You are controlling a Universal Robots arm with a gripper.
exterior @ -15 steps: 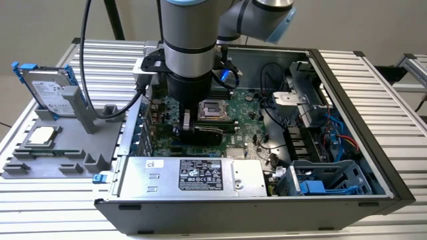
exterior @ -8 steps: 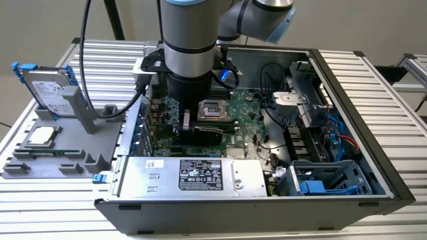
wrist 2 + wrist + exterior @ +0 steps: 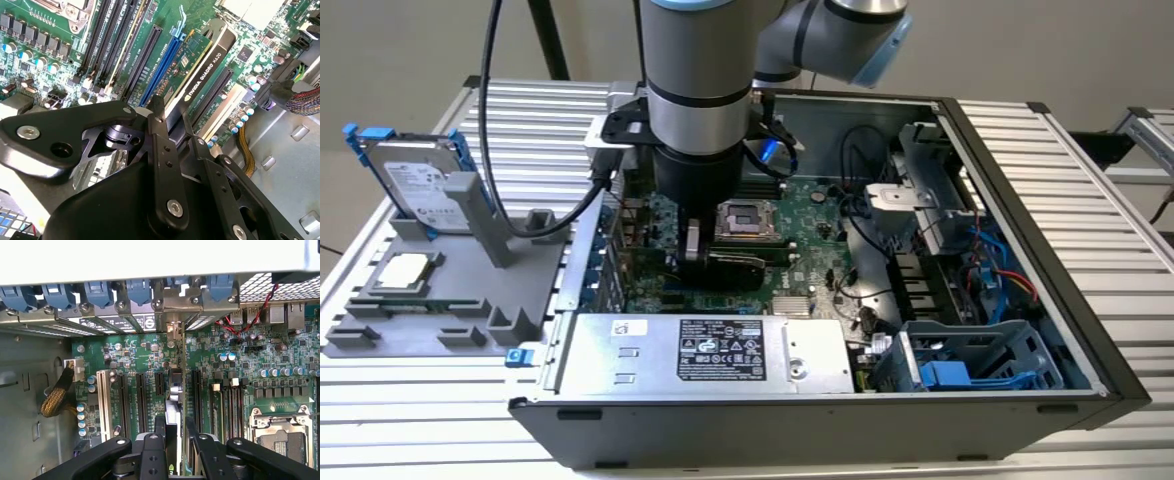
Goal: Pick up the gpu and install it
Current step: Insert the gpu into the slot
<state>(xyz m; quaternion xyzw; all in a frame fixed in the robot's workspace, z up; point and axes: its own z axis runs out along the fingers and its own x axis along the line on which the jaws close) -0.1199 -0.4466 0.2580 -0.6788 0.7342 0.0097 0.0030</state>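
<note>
Arm: plunged straight down into the open computer case point(image 3: 1067, 300).
Pincer point(image 3: 170, 120): closed tight on the gpu point(image 3: 207, 70).
Gpu: on edge above the motherboard point(image 3: 280, 350) slots.

Black gpu point(image 3: 207, 75) over green motherboard point(image 3: 285, 355) with a blue slot point(image 3: 162, 67).

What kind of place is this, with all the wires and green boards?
Probably a robotics lab bench for computer assembly: an open computer case on a slatted metal table, a parts holder, and a robot arm reaching inside.
</note>
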